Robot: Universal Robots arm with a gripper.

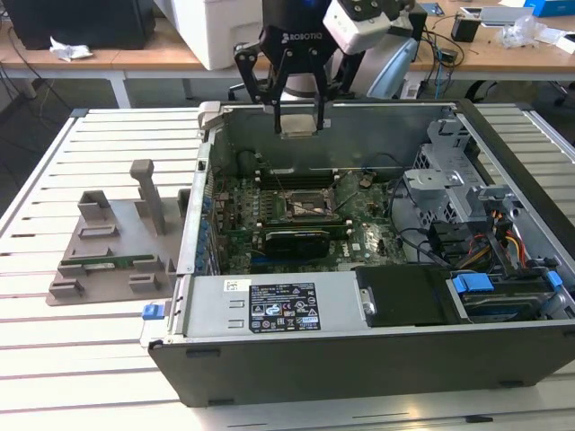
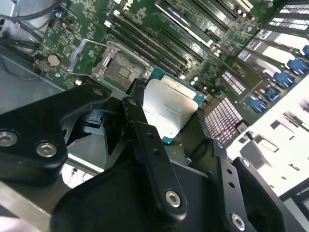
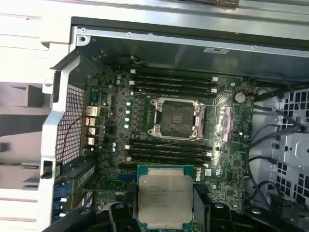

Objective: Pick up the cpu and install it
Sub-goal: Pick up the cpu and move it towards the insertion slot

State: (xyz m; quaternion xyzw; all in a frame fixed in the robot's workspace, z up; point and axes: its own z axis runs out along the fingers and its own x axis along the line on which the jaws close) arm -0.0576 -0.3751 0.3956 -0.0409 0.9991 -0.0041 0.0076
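The black hand (image 1: 299,121) is clenched on the flat, silvery-topped square cpu (image 3: 164,195) — held level above the green motherboard (image 3: 111,121) and its open silver-framed socket (image 3: 176,117) — likely for alignment.

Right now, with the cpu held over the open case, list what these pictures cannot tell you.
The cpu underside: faces away from both wrist views, too small in the exterior view.
The socket pins: too small to count in the first wrist view.
One cpu edge in the second wrist view: covered by the gripper, which is shut on it.
The motherboard near strip in the exterior view: hidden behind the grey labelled box.
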